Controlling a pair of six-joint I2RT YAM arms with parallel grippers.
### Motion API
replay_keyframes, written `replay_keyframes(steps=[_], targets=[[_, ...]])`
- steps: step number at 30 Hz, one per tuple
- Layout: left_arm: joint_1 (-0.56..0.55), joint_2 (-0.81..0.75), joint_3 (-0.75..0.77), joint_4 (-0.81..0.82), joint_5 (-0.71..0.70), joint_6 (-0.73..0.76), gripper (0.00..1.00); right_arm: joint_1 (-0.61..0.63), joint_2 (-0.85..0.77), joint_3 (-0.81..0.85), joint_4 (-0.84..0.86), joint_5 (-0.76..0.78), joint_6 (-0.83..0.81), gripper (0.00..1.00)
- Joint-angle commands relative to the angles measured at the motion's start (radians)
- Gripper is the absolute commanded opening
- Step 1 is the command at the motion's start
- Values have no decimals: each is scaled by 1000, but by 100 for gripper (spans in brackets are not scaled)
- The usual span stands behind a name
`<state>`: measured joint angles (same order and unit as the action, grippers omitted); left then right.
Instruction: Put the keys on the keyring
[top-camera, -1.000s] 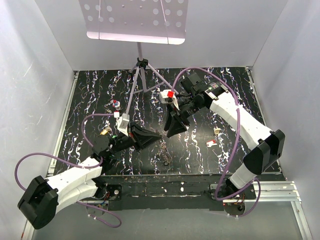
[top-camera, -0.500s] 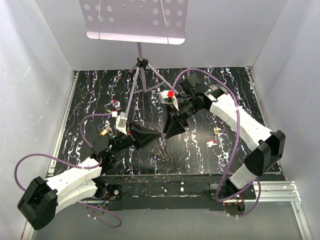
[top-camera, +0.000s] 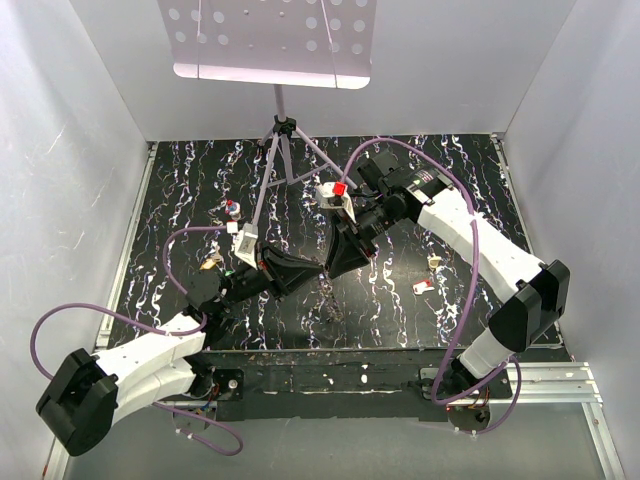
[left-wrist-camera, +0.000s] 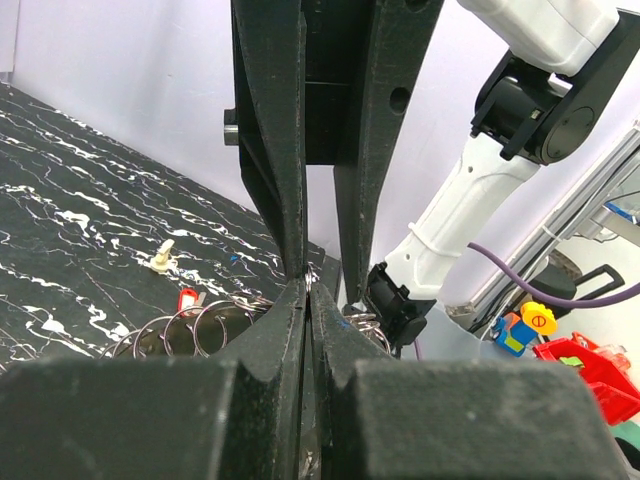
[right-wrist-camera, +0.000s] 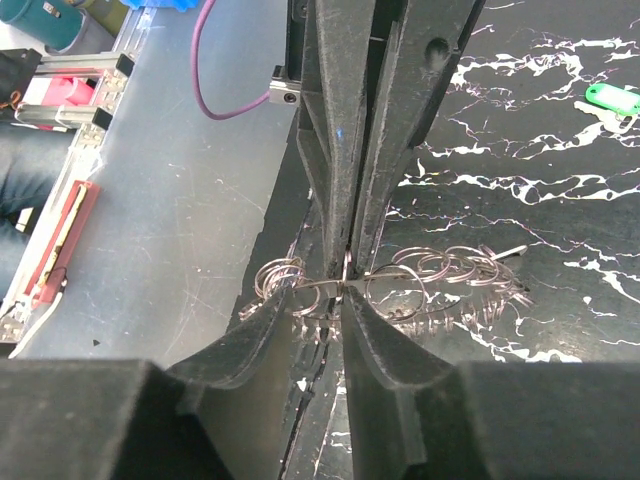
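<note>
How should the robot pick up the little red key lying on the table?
Probably by its red plastic head, coming straight down from above: the small red-headed key lies flat on the black marbled table, and the head looks like its widest part.

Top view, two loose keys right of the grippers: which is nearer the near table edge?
The red-headed key; the cream-headed key lies just beyond it, farther back.

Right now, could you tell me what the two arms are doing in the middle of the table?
The left gripper and the right gripper meet tip to tip at the centre, the left pinched on the keyring, the right still closing on it. A red key and a cream key lie loose on the table, not yet threaded.
</note>
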<state>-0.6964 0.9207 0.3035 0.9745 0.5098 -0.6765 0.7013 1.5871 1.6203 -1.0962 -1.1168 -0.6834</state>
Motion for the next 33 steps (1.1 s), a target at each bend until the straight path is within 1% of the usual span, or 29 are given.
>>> replay_keyframes(steps=[1,5,8,9,10,15,16,17,18,20,21,23,24,27,30,33], targets=[[-6,-3,8,44,-28,-5,0,13,4,30,10,-28,12,31],[-6,-3,9,36,-28,-1,0,14,7,32,15,-25,21,24],[-9,-3,8,36,-28,-1,0,18,10,32,22,-18,35,12],[-8,-3,8,35,-28,-1,0,18,11,32,21,-15,36,4],[-9,-5,8,32,-28,0,0,20,13,33,24,-9,38,1],[-8,-14,16,-11,-21,5,0,20,17,35,16,23,48,1],[-9,-22,19,-32,-17,0,3,20,17,36,12,32,48,1],[-9,-28,25,-51,-14,-1,12,20,17,36,7,43,47,1],[-8,-32,29,-66,-4,2,26,21,19,36,2,54,42,1],[-9,-48,36,-95,9,3,40,23,17,36,-8,72,35,1],[-8,-57,40,-118,15,3,46,23,19,35,-11,78,27,1],[-5,-77,48,-164,19,9,55,23,17,35,-25,86,13,1],[-3,-91,52,-193,21,11,58,24,13,33,-28,89,5,1],[9,-109,65,-253,39,8,62,24,10,33,-47,97,-14,1],[38,-102,83,-292,85,-20,63,26,10,33,-53,95,-24,1],[66,-56,111,-309,140,-67,63,24,16,35,-59,91,-27,1]])
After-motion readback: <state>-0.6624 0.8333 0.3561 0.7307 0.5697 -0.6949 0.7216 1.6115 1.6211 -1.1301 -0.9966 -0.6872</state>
